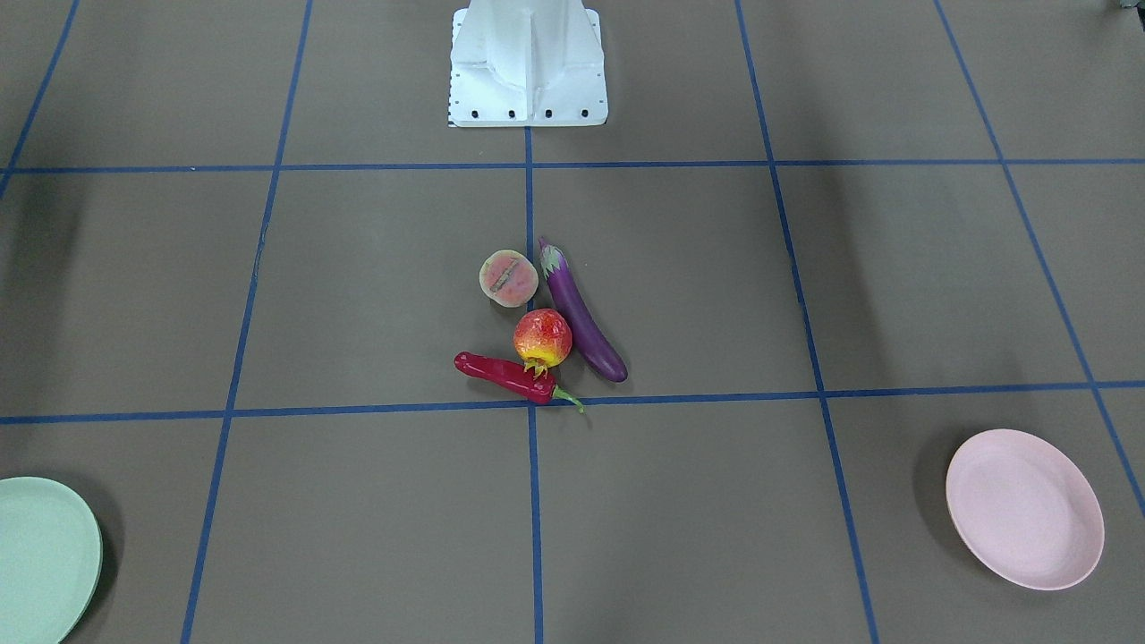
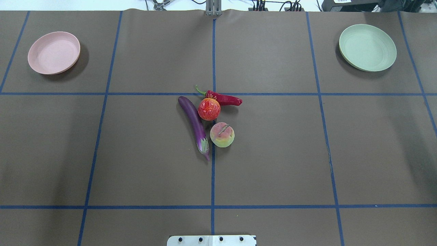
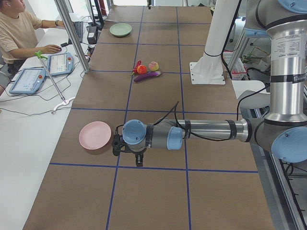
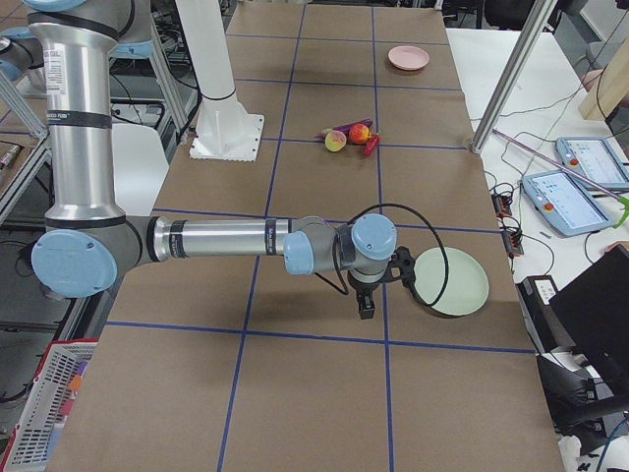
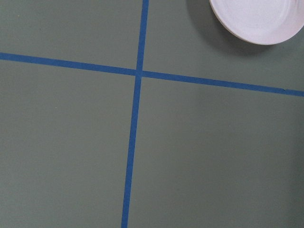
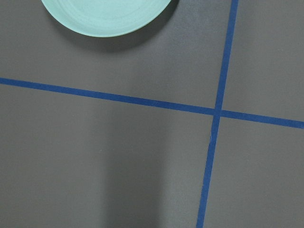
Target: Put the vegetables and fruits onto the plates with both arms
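Purple eggplant [image 2: 193, 118], red chili [image 2: 225, 99], pink plate [image 2: 54, 52], mint plate [image 2: 367, 47].

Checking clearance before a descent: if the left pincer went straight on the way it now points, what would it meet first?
The left pincer points down, so it would likely meet the bare table mat first, near a blue tape crossing, beside the pink plate rather than on it.

- Left arm [image 3: 211, 129]: silver tubes, grey joints, round light-blue caps [image 3: 133, 132], black bands.
- Right arm [image 4: 216, 239]: same colours, with a thin black cable [image 4: 388, 206] looping.
- White base [image 1: 528, 63]: black bolt heads [image 1: 512, 114] along its flange.
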{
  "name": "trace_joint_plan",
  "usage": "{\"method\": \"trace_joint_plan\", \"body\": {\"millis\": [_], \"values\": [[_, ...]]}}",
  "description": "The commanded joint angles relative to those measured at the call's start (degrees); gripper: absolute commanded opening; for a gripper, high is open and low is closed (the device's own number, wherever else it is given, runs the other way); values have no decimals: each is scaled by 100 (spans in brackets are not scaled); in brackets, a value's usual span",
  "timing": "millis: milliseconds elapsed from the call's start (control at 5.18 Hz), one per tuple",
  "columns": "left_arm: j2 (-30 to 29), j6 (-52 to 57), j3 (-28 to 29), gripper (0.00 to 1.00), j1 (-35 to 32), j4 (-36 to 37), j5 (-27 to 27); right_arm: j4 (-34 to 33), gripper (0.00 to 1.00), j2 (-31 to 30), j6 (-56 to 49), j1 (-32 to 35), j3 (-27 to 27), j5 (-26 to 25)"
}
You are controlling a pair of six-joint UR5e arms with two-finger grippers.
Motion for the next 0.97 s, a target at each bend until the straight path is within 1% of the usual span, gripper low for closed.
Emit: {"method": "trace_joint_plan", "body": {"millis": [0, 193, 386, 579, 772], "values": [[-270, -26, -20, 100, 370, -53, -165, 49, 100, 89, 1315, -621, 424, 307], [-394, -365, -29, 100, 504, -219, -157, 424, 100, 394, 2240, -1086, 567, 291], [-447, -1056, -11, 100, 653, -708, -157, 1045, 100, 554, 3215, -1448, 577, 204], [-579, -1924, -3, 100, 1072, -1296, -123, 1434, 100, 973, 4460, -1982, 612, -197], [-1085, -2908, 24, 100, 1425, -1458, -105, 1464, 100, 1508, 5491, -2579, 621, -593]]}}
